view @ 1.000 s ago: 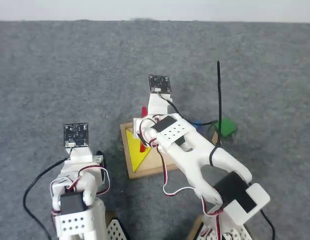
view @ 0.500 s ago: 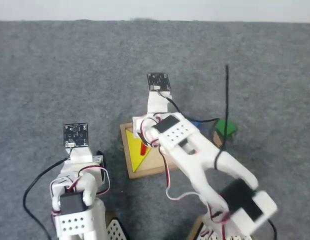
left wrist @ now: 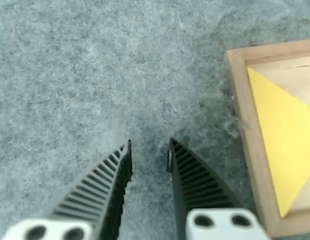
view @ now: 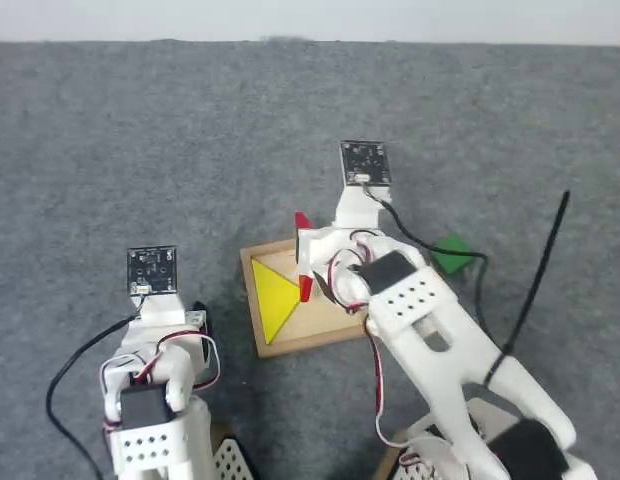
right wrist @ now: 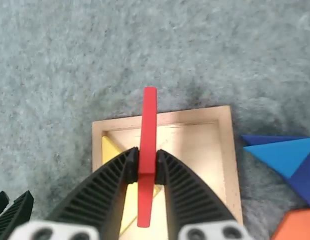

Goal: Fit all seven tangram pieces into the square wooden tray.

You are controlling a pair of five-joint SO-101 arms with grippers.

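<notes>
My right pincer (right wrist: 146, 157) is closed on the red piece (right wrist: 148, 125), which it holds on its thin edge between the two jaws, so that the piece sticks out past the fingertips. Just below the tips lies the wooden tray (right wrist: 230, 150). I judge the piece is carried upright like this because a flat tile is easier to pinch by its faces, but it must be laid flat before it can sit in the tray. Under the pincer, the yellow triangle (right wrist: 111, 147) already lies flat in the tray, against its wall. Beyond the tray, away from this pincer, the blue pieces (right wrist: 285, 152), an orange piece (right wrist: 300, 225) and a green piece (view: 452, 252) wait on the counter (view: 140, 130).

My left pincer (left wrist: 149, 145) is a little open and grips nothing. It hangs over bare counter, with the tray's rim near its side, I think to leave room for the other arm.
</notes>
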